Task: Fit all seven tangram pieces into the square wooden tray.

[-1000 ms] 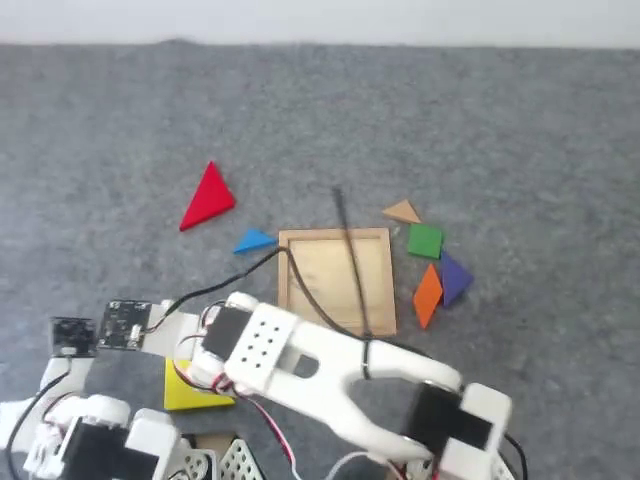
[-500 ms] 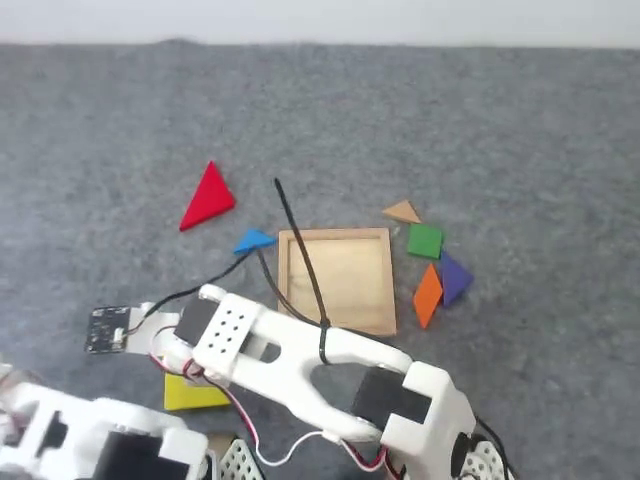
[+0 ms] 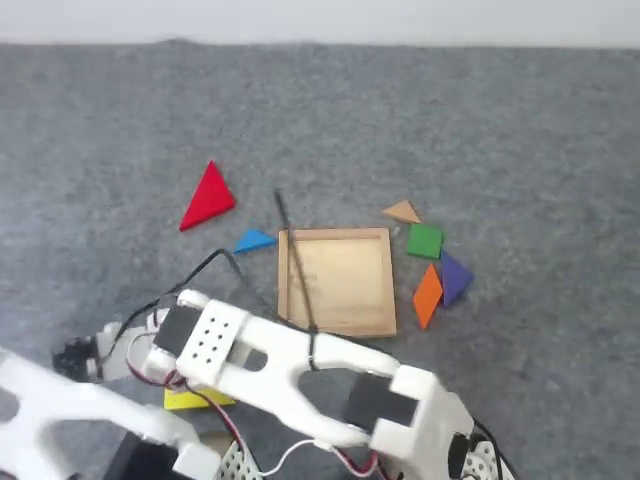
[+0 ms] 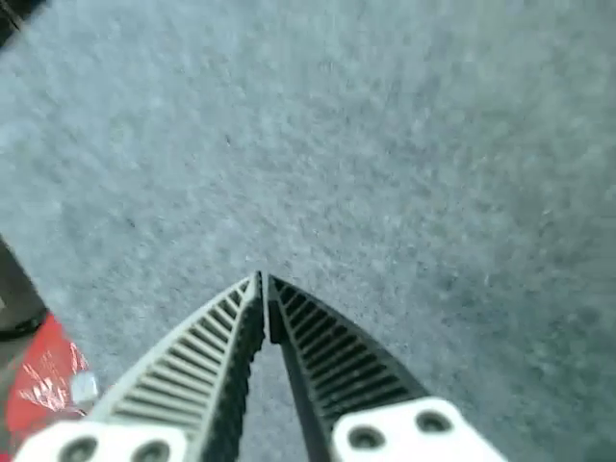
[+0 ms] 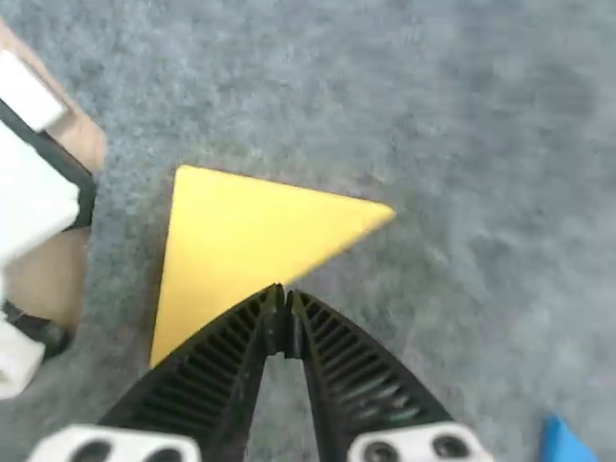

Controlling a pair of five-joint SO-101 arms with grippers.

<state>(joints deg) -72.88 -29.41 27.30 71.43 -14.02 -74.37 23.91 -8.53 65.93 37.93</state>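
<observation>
A grey, felt-like surface [image 3: 520, 120] carries everything. The square wooden tray [image 3: 335, 233] lies flat near its middle. A small blue triangle [image 3: 254, 241] sits just beside one far corner of the tray, with a red triangle [image 3: 208, 197] farther out on that side. Along the tray's opposite side cluster a tan triangle [image 3: 402, 212], a green square [image 3: 425, 241], a purple triangle [image 3: 456, 276] and an orange parallelogram [image 3: 428, 295]. A yellow triangle [image 3: 195, 399] lies near the arms' bases

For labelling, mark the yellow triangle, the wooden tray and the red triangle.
yellow triangle [image 5: 241, 241], right wrist view, middle of its face
wooden tray [image 3: 352, 285], high view, bare floor inside rim
red triangle [image 3: 208, 198], high view, centre of the piece
</observation>
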